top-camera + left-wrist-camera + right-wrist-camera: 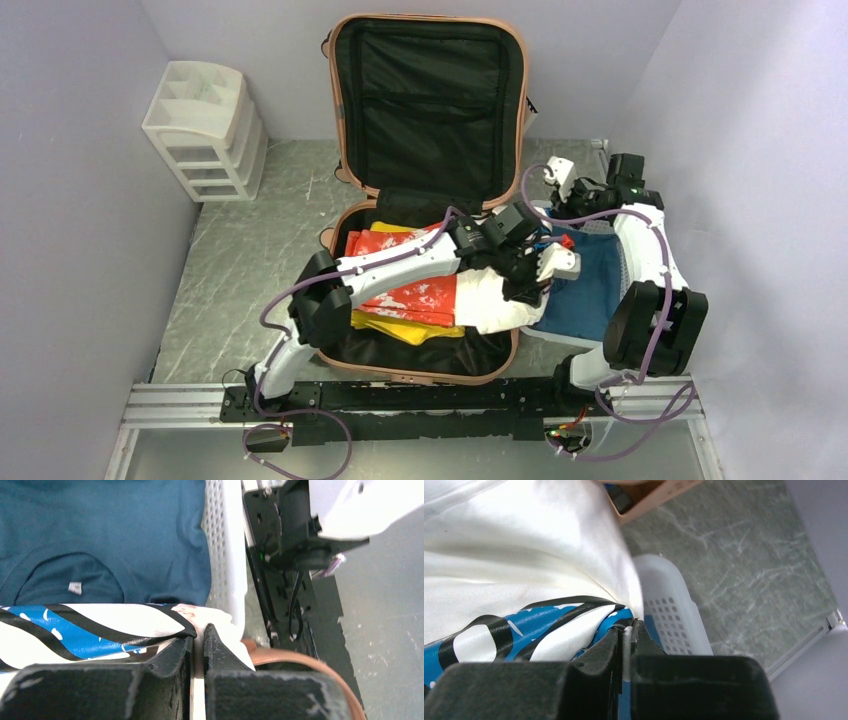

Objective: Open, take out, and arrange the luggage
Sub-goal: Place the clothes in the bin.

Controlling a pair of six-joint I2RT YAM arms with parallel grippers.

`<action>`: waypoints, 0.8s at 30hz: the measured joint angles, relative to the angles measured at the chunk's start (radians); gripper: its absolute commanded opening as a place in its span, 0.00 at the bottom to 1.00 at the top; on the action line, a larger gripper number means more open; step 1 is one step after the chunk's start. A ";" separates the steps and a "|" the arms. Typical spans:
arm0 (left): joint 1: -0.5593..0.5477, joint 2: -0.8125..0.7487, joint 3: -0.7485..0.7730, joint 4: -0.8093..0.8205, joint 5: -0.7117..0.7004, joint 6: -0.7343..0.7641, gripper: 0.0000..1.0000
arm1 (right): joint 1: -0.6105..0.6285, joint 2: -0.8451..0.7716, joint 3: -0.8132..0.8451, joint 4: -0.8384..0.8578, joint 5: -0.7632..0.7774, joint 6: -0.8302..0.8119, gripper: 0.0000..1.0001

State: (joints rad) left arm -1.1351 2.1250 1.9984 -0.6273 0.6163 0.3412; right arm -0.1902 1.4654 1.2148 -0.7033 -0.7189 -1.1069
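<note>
The salmon-pink luggage [430, 372] lies open, its black-lined lid upright against the back wall. Red, orange and yellow clothes [405, 290] fill its base. My left gripper [530, 288] reaches across the base to its right rim and is shut on a white garment with a blue and black print [100, 622]. The luggage's rim [300, 659] shows just beside those fingers. My right gripper [628, 627] is shut on another edge of the same white garment [524, 555], above the white basket [669, 610]. Seen from above, the right gripper [553, 213] sits behind the left one.
A white perforated basket [622, 262] holding a dark blue T-shirt [100, 535] stands right of the luggage. A white drawer unit [205, 130] stands at the back left. Walls close in on both sides, and the arms' black mounting rail [420, 400] runs along the near edge.
</note>
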 measured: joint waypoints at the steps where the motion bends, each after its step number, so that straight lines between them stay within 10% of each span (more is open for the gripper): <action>1: -0.003 0.021 0.026 0.006 0.005 -0.022 0.05 | -0.023 0.003 0.003 -0.006 -0.013 -0.011 0.00; 24: -0.078 0.305 0.228 0.306 0.036 -0.318 0.05 | -0.310 0.067 -0.117 0.013 0.002 -0.272 0.00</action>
State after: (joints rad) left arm -1.2133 2.4298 2.2265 -0.3214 0.6521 0.0235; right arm -0.5003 1.5326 1.0977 -0.6907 -0.7166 -1.3785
